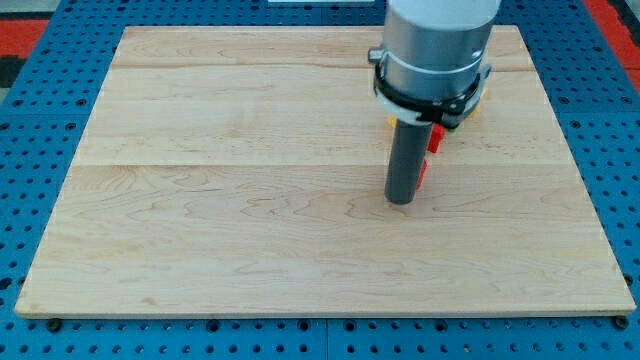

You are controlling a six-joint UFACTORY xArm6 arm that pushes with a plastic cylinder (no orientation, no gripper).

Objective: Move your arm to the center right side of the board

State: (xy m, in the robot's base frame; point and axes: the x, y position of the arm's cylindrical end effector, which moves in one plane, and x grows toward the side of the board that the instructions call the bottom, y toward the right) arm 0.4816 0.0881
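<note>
My rod comes down from the grey arm [436, 45] at the view's top right, and my tip [400, 201] rests on the wooden board [250, 200] a little right of its centre. A red block [435, 138] shows just right of the rod, mostly hidden behind it, with a red sliver lower down by the rod [423, 172]. A yellow block [476, 100] peeks out under the arm's right side, and a small yellow edge [390, 124] shows left of the rod. Their shapes cannot be made out.
The board lies on a blue pegboard table [40, 120] with rows of holes. A red area [615, 25] shows at the view's top right corner.
</note>
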